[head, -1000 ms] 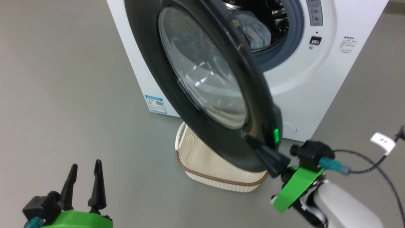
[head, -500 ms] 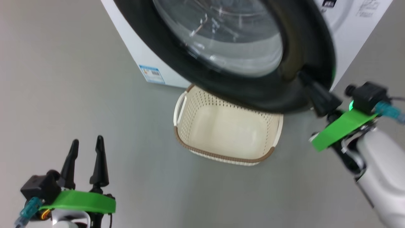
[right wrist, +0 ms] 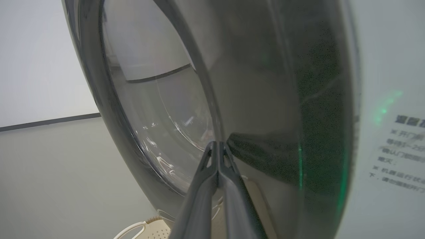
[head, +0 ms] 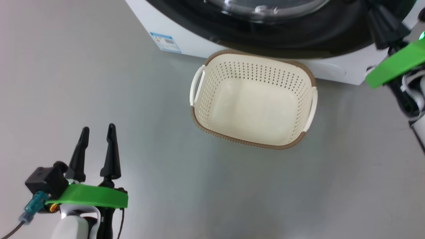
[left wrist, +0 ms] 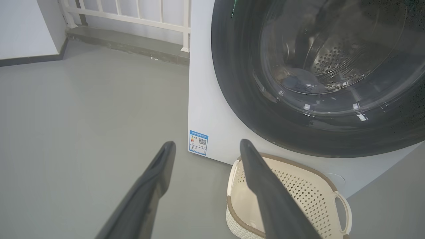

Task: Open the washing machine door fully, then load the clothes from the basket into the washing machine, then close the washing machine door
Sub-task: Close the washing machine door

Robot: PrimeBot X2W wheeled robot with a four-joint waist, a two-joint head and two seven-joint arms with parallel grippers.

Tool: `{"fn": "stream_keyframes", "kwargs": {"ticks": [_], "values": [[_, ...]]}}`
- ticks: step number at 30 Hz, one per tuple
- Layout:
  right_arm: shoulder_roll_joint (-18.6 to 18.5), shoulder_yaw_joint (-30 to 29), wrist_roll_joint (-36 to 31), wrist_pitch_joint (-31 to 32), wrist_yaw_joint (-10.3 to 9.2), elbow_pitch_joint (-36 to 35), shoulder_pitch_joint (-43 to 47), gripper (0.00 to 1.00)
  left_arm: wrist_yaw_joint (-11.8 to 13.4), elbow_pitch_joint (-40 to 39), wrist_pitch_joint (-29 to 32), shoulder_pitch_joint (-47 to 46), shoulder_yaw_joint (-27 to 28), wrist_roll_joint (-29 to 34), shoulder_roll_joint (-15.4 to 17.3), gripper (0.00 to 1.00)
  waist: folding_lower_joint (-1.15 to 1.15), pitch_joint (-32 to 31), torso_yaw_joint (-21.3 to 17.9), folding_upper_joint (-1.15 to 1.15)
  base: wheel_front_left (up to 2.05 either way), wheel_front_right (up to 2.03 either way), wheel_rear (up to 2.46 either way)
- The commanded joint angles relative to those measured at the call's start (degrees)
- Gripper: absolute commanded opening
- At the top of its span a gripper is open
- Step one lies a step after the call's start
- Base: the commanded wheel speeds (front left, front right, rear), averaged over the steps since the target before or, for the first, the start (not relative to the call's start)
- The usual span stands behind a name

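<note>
While the washing machine stands on the floor's far side, its black door lies close over the drum mouth, with the clothes dim behind the glass. Just before it sits the basket, between the machine and the left gripper, which is released and well apart. The right gripper, clenched on nothing, has its tips against the door. A blue label marks the machine's lower corner.

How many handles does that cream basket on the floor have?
2: a left white loop handle and a right white loop handle, at opposite ends of the cream perforated plastic basket; none hidden.
</note>
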Motion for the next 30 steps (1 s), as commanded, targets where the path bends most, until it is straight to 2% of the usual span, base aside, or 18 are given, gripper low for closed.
{"fn": "stream_keyframes", "kwargs": {"ticks": [1, 11, 22, 25, 26, 27, 30], "values": [[-0.63, 0.67, 1.0, -0.27, 0.06, 0.3, -1.96, 0.0, -0.15, -1.35, -0.37, -1.3, 1.7, -0.57, 1.4, 1.0, 0.0, 1.93, 1.12, 0.0, 0.0, 0.0, 0.0], [0.38, -0.31, -1.49, -0.27, 0.06, 9.71, -11.28, 0.0, -0.15, -1.09, -0.37, -2.38, 1.21, -0.58, 1.65, 1.0, 0.0, 3.07, 1.5, 0.0, 0.0, 0.0, 0.0], [2.61, -0.65, -2.24, -0.27, 0.06, 9.94, -8.91, 0.0, -0.15, -0.5, -0.37, -2.42, 1.17, -0.34, 1.97, 1.0, 0.0, 0.75, 0.43, 0.0, 0.0, 0.0, 0.0], [3.04, -0.86, -2.87, -0.27, 0.06, 8.74, -6.39, 0.31, -0.15, -0.2, -0.37, -2.16, 1.05, -0.28, 2.17, 1.0, 0.0, -0.77, -0.15, 0.0, 0.0, 0.0, 0.0], [3.18, -1.0, -3.07, -0.27, 0.06, 8.21, -5.42, 0.49, -0.15, -0.14, -0.37, -2.1, 0.99, -0.27, 2.25, 1.0, 0.0, -1.35, -0.43, 0.0, 0.0, 0.0, 0.0], [3.38, -1.22, -3.25, -0.27, 0.06, 7.62, -4.36, 1.0, -0.15, -0.1, -0.37, -2.03, 0.92, -0.23, 2.34, 1.0, 0.0, -1.98, -0.75, 0.0, 0.0, 0.0, 0.0], [3.93, -1.68, -3.5, -0.27, 0.06, 6.31, -2.07, 1.0, -0.15, 0.05, -0.37, -1.86, 0.76, -0.18, 2.56, 1.0, 0.0, -3.32, -1.5, 0.0, 0.0, 0.0, 0.0]]}}
